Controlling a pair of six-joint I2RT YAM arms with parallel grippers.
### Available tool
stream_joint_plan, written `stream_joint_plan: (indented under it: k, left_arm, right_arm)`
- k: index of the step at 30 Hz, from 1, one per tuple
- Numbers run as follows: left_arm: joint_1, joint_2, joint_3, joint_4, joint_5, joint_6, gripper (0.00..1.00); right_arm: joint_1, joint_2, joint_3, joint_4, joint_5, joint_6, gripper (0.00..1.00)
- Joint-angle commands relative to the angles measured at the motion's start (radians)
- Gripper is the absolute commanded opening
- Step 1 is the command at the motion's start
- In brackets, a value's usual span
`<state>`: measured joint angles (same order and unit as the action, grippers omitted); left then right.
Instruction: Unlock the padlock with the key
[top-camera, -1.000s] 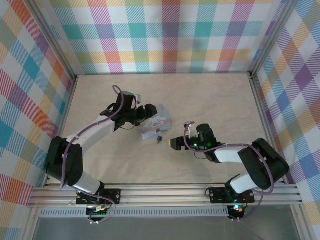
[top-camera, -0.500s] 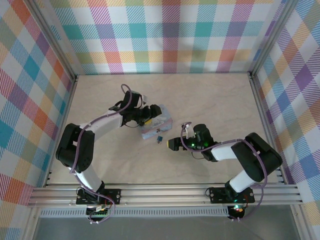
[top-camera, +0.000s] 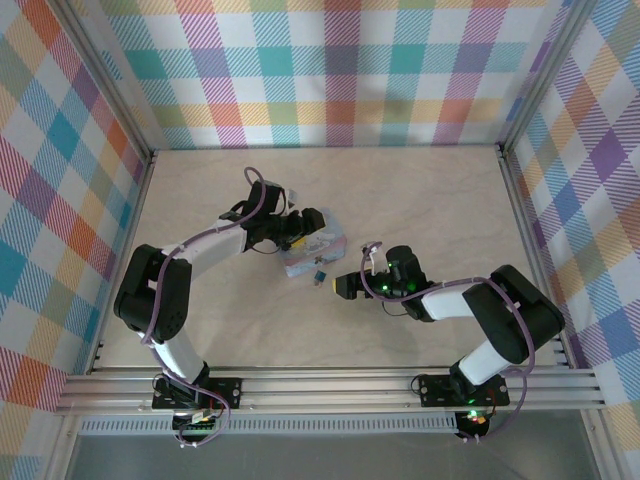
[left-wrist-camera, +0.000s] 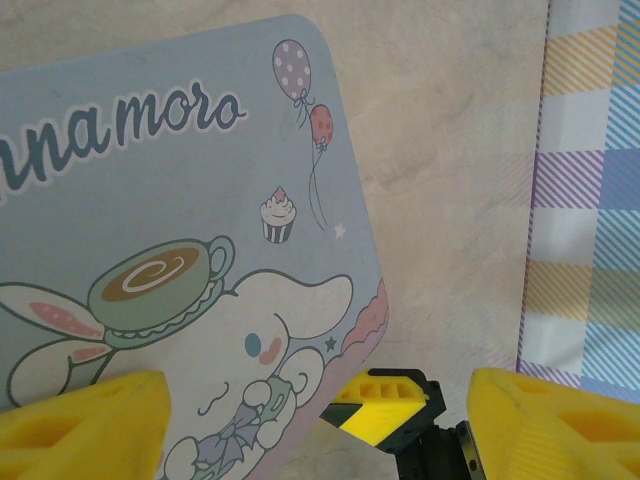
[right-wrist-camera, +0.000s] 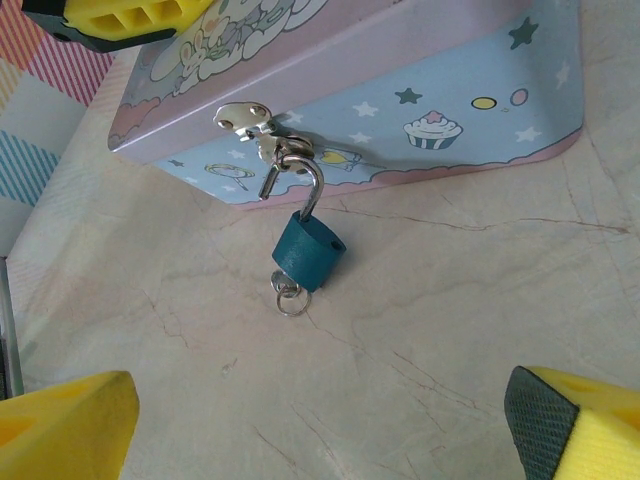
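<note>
Right end effector (top-camera: 347, 287) edged nearer, released, padlock (right-wrist-camera: 308, 253) just ahead, left end effector (top-camera: 298, 228) released at tin (left-wrist-camera: 180, 200)

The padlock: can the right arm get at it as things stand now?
Probably yes. The open right gripper faces the padlock, which hangs from the hasp of the tin, with only bare table between them.

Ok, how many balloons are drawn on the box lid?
2: a purple spotted balloon near the corner of the lid, and a red balloon just below it. Others may be hidden beyond the frame.
</note>
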<state>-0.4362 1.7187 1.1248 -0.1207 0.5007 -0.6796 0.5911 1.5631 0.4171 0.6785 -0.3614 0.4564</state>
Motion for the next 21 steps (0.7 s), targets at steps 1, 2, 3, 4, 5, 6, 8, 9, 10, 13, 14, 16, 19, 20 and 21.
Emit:
stream_joint_plan:
  k: [1, 2, 3, 4, 5, 6, 8, 9, 10, 13, 14, 16, 19, 20, 21]
  left_arm:
    - [-0.01, 0.014, -0.013, -0.016, 0.005, 0.019, 0.78]
    - [-0.01, 0.012, -0.017, -0.016, 0.004, 0.019, 0.78]
    - [-0.01, 0.01, -0.02, -0.013, 0.004, 0.017, 0.78]
    - [-0.01, 0.008, -0.023, -0.01, 0.004, 0.017, 0.78]
    - [-0.01, 0.006, -0.025, -0.01, 0.003, 0.016, 0.78]
    - [-0.01, 0.005, -0.025, -0.01, 0.004, 0.016, 0.78]
    - [-0.01, 0.005, -0.026, -0.01, 0.004, 0.016, 0.78]
    - [-0.01, 0.005, -0.026, -0.01, 0.004, 0.015, 0.78]
    - [-0.011, 0.005, -0.027, -0.01, 0.004, 0.016, 0.78]
    - [-0.012, 0.003, -0.028, -0.008, 0.003, 0.012, 0.78]
    - [-0.012, 0.003, -0.028, -0.008, 0.003, 0.012, 0.78]
    - [-0.013, 0.003, -0.03, -0.007, 0.002, 0.012, 0.78]
    - [-0.014, 0.004, -0.033, -0.005, 0.0, 0.011, 0.78]
    - [-0.015, 0.004, -0.034, -0.004, -0.001, 0.009, 0.78]
    - [-0.015, 0.005, -0.034, -0.003, -0.002, 0.007, 0.78]
  right_arm:
    - [0.007, 0.03, 0.03, 0.027, -0.027, -0.015, 0.93]
    - [0.006, 0.04, 0.034, 0.031, -0.037, -0.013, 0.92]
    - [0.006, 0.051, 0.042, 0.037, -0.05, -0.014, 0.9]
    - [0.005, 0.064, 0.049, 0.043, -0.061, -0.012, 0.89]
    - [0.006, 0.077, 0.055, 0.049, -0.069, -0.009, 0.87]
    - [0.006, 0.089, 0.061, 0.06, -0.077, -0.009, 0.86]
    - [0.006, 0.113, 0.076, 0.079, -0.092, -0.006, 0.85]
    - [0.006, 0.128, 0.082, 0.093, -0.101, -0.002, 0.83]
    - [0.006, 0.143, 0.092, 0.105, -0.111, 0.003, 0.82]
    - [0.006, 0.195, 0.125, 0.135, -0.143, 0.023, 0.78]
    - [0.006, 0.211, 0.134, 0.149, -0.152, 0.03, 0.77]
    - [0.007, 0.237, 0.154, 0.159, -0.16, 0.034, 0.74]
    - [0.006, 0.253, 0.176, 0.156, -0.176, 0.024, 0.73]
    - [0.006, 0.26, 0.183, 0.155, -0.184, 0.022, 0.73]
    - [0.006, 0.266, 0.193, 0.152, -0.194, 0.021, 0.72]
